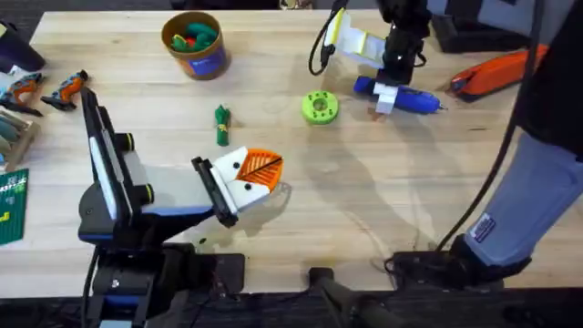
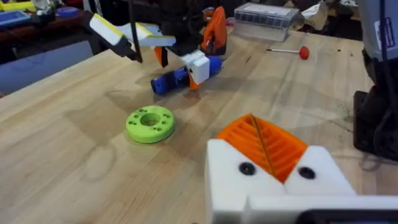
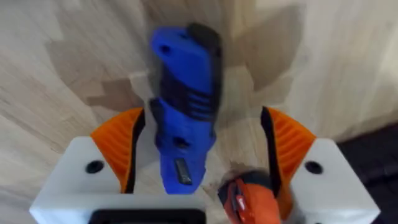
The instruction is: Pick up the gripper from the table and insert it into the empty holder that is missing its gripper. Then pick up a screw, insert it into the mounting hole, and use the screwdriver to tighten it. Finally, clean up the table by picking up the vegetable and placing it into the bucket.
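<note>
The blue screwdriver (image 1: 405, 97) (image 2: 180, 75) (image 3: 183, 106) lies on the far right of the table. My right gripper (image 1: 390, 89) (image 3: 202, 143) stands open astride it, one orange pad on each side. My left gripper (image 1: 248, 178) (image 2: 264, 152) hovers shut near the table's middle. Its white holder block (image 2: 224, 171) carries an orange ribbed gripper pad (image 1: 262, 167) (image 2: 273, 140). The dark green vegetable (image 1: 221, 125) lies beyond my left gripper. The brown-orange bucket (image 1: 202, 60) stands at the back left with toys inside. A screw is too small to tell.
A lime-green disc (image 1: 319, 107) (image 2: 150, 123) sits left of the screwdriver. An orange-and-black hand tool (image 1: 496, 73) lies far right. A red-handled rod (image 2: 303, 52) and a clear box (image 2: 267, 15) are behind. Small tools (image 1: 41, 91) crowd the left edge.
</note>
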Robot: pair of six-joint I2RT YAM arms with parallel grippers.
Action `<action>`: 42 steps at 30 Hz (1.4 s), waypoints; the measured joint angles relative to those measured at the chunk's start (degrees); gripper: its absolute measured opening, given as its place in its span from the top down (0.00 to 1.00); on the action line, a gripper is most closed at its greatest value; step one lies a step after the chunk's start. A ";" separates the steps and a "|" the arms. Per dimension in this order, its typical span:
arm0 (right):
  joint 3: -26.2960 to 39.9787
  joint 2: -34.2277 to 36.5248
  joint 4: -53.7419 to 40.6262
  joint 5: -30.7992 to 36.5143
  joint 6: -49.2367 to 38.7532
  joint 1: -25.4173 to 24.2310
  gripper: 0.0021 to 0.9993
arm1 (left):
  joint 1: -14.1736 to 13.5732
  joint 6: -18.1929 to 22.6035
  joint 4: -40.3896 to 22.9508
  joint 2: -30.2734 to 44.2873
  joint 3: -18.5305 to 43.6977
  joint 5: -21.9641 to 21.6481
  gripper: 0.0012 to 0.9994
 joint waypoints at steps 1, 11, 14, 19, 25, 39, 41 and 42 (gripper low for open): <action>0.00 -0.64 0.05 0.38 1.27 0.15 0.02 | 0.00 0.00 0.00 0.01 0.00 0.00 1.00; -0.02 -21.82 3.37 0.72 18.75 6.59 0.01 | 0.00 0.32 0.00 0.00 0.00 0.00 0.02; -0.02 -28.10 5.04 0.72 25.62 8.18 0.01 | 0.00 0.36 0.16 0.02 0.00 -0.20 0.01; -0.02 -35.35 6.51 0.72 38.67 10.85 0.01 | 0.00 -5.27 2.57 0.00 -0.04 -6.26 0.01; -0.01 -40.90 0.45 0.71 51.19 13.38 0.01 | 0.00 -9.90 -2.55 0.17 3.06 -16.75 0.01; -10.39 -44.65 -3.17 0.54 73.14 14.42 0.01 | 0.00 -4.09 -36.54 32.16 41.04 -36.39 0.01; -15.51 -45.45 -0.32 0.17 75.03 15.16 0.01 | 0.00 -3.82 -39.38 38.08 45.01 -37.76 0.01; -17.84 -46.12 0.84 0.02 75.82 15.49 0.01 | 0.00 -3.69 -40.84 40.86 46.92 -38.45 0.01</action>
